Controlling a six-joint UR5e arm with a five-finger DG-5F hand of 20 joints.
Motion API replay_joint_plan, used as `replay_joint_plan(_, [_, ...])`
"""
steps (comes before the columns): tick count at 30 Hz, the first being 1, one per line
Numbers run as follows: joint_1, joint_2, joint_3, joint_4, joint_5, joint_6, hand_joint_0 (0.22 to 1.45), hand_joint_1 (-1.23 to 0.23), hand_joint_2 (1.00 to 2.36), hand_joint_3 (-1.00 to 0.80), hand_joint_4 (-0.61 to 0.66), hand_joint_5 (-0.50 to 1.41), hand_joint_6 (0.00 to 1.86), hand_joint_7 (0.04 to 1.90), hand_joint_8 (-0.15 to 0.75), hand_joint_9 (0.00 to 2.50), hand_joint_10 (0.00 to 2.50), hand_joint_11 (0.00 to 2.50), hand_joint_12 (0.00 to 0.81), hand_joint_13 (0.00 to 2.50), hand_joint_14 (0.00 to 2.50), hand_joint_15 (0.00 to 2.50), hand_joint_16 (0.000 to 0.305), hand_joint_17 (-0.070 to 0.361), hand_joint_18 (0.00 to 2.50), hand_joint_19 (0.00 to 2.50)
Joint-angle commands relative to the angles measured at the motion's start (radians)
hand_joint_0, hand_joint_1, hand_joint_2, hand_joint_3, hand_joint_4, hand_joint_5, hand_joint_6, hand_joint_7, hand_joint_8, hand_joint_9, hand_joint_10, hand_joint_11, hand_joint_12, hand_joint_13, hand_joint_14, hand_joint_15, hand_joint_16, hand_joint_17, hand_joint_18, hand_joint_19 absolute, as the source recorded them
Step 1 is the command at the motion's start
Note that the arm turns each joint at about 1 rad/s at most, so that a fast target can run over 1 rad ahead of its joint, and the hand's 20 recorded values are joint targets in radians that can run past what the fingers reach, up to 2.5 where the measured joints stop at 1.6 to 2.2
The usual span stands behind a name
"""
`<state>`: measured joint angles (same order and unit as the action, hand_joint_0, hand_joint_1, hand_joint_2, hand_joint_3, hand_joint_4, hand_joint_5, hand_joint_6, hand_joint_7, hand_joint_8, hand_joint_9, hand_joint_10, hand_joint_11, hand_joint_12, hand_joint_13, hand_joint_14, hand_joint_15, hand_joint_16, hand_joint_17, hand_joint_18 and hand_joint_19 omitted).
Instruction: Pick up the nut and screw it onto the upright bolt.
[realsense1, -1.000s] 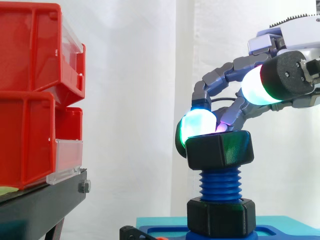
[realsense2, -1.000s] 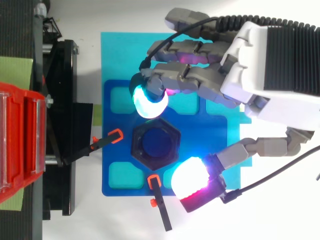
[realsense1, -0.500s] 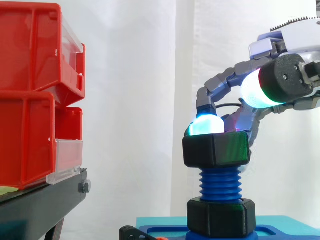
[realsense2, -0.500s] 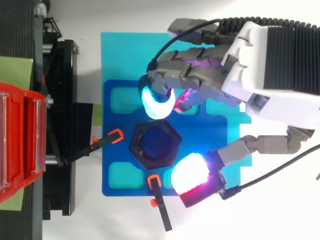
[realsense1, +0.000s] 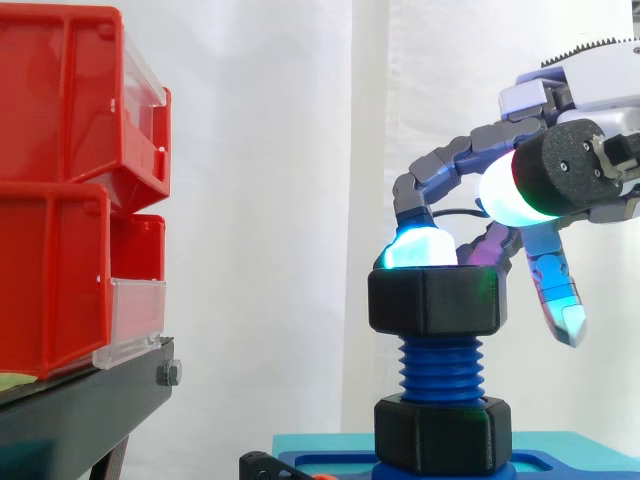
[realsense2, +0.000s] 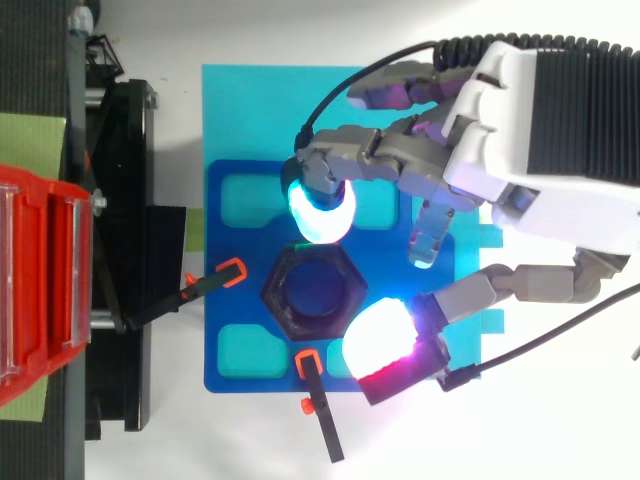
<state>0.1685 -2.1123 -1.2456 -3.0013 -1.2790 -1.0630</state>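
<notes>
Fingers (realsense2: 372, 165) of the hand (realsense2: 520, 140) are standing apart around the black hex nut (realsense1: 433, 301), bent but not clamping it. The nut is sitting level at the top of the upright blue bolt (realsense1: 441, 368), with several turns of thread showing bare beneath it. A second black nut (realsense1: 443, 432) is sitting at the bolt's foot, on the dark blue base plate (realsense2: 215, 300). In the side view, a cyan-glowing fingertip (realsense1: 418, 250) is resting at the nut's top rim on the far side. From above, that same pad is lying just beside one flat of the hexagon. The thumb's white pad (realsense2: 385, 345), edged in magenta, is hovering at the opposite corner of the nut. In the side view it is hanging well above the nut's top face, apart from it. Another finger (realsense1: 555, 290) is pointing straight down to the right of the nut, touching nothing. The base plate is lying on a turquoise mat (realsense2: 240, 110), and two orange-tipped clamps (realsense2: 232, 270) are reaching towards the bolt. Red bins (realsense1: 60, 180) are stacking on a black stand (realsense1: 90, 400) at the left, well apart from the bolt, before the white curtain (realsense1: 260, 200).
</notes>
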Motion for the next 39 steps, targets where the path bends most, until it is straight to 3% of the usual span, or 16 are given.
replay_joint_plan(1, [0.0, 0.0, 0.0, 0.002, 0.001, 0.0, 0.47, -0.51, 1.0, -0.5, 0.04, 0.1, 0.5, 1.24, 0.132, 1.68, 0.01, 0.13, 0.255, 0.98, 0.0, 0.01, 0.033, 0.074, 0.65, 0.08])
replay_joint_plan(7, [0.0, 0.0, 0.0, -0.004, -0.003, 0.0, 0.47, -0.51, 1.0, -0.5, 0.04, 0.11, 0.5, 1.27, 0.131, 1.76, 0.01, 0.16, 0.237, 1.06, 0.0, 0.02, 0.031, 0.069, 0.79, 0.14])
replay_joint_plan(14, [-0.012, 0.002, 0.0, -0.073, 0.0, -0.02, 0.48, -0.52, 1.0, -0.5, 0.02, 0.12, 0.5, 1.35, 0.151, 1.91, 0.01, 0.22, 0.196, 1.25, 0.0, 0.05, 0.024, 0.054, 0.98, 0.23])
replay_joint_plan(18, [-0.015, 0.003, 0.0, -0.079, -0.003, -0.021, 0.48, -0.52, 1.0, -0.5, 0.03, 0.12, 0.5, 1.38, 0.161, 1.97, 0.01, 0.25, 0.19, 1.32, 0.0, 0.07, 0.022, 0.051, 1.05, 0.28])
replay_joint_plan(25, [-0.023, 0.048, 0.0, -0.136, 0.001, -0.026, 0.46, -0.44, 1.0, -0.5, 0.06, 0.13, 0.5, 1.41, 0.226, 2.09, 0.01, 0.3, 0.189, 1.44, 0.0, 0.06, 0.023, 0.051, 1.18, 0.31])
replay_joint_plan(28, [-0.026, 0.071, 0.0, -0.177, 0.001, -0.026, 0.44, -0.36, 1.0, -0.5, 0.16, 0.08, 0.5, 1.26, 0.284, 1.86, 0.01, 0.18, 0.236, 1.29, 0.0, 0.05, 0.032, 0.072, 0.95, 0.24])
replay_joint_plan(33, [-0.026, 0.109, 0.0, -0.197, 0.003, -0.026, 0.43, -0.32, 1.0, -0.5, 0.25, 0.0, 0.5, 0.98, 0.276, 1.58, 0.01, 0.17, 0.287, 1.13, 0.01, 0.11, 0.044, 0.099, 0.84, 0.31])
replay_joint_plan(39, [-0.026, 0.12, 0.028, -0.192, 0.003, -0.026, 0.42, -0.33, 1.0, -0.5, 0.22, -0.09, 0.5, 0.72, 0.274, 1.25, 0.0, 0.08, 0.356, 0.84, 0.0, 0.07, 0.056, 0.125, 0.7, 0.33])
